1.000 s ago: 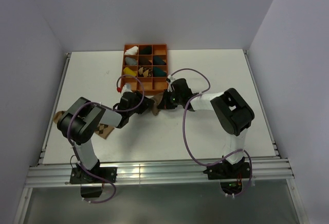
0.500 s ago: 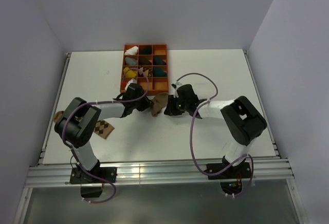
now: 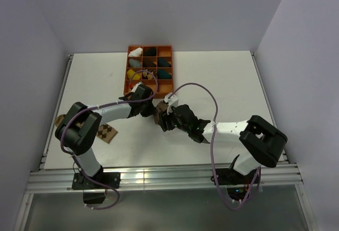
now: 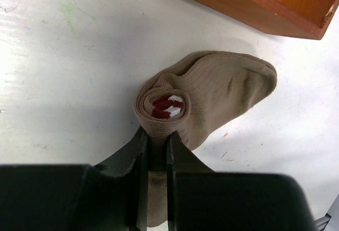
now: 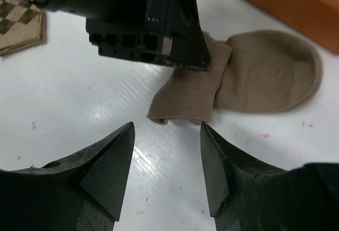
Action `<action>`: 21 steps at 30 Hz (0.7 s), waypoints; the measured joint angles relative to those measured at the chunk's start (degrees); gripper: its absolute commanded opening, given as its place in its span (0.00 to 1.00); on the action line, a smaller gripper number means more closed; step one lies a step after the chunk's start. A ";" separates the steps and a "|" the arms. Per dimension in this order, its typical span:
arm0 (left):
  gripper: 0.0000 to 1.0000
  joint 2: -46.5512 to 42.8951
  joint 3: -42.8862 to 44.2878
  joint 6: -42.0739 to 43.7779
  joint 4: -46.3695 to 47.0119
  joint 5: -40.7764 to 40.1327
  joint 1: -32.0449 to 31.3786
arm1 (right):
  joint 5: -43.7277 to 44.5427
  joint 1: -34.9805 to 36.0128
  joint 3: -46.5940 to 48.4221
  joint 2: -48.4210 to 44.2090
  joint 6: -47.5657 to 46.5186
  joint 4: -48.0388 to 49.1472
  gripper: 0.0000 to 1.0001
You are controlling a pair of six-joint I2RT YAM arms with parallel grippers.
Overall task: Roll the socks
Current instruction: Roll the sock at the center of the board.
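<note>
table (image 3: 228,82) | orange tray (image 4: 238,3) far middle | argyle sock (image 3: 107,133) flat, near left, untouched | tan sock (image 4: 212,93) part-rolled just near tray; likely soft, light, prone to uncoil; best pinched across coil | left gripper (image 4: 156,135) clamped on roll | right gripper (image 5: 167,130) open, empty, just beside sock

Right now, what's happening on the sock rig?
The left claw is shut on the tan sock, pinching a partly made roll. The red-and-white cuff sits at the roll's core and the toe end lies unrolled on the table. The right claw is open, close to that sock but not touching it. The argyle sock lies flat near the left arm, not yet rolled. The orange tray of sock bundles sits just behind.
</note>
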 measured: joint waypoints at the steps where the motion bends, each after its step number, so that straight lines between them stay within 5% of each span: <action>1: 0.05 0.00 0.17 0.02 -0.50 0.00 0.00 | 0.92 0.46 -0.11 0.04 -0.59 0.96 0.60; 21: 0.05 0.50 2.03 1.44 -3.96 1.68 -0.04 | 15.98 9.77 2.54 11.04 -12.04 6.14 0.63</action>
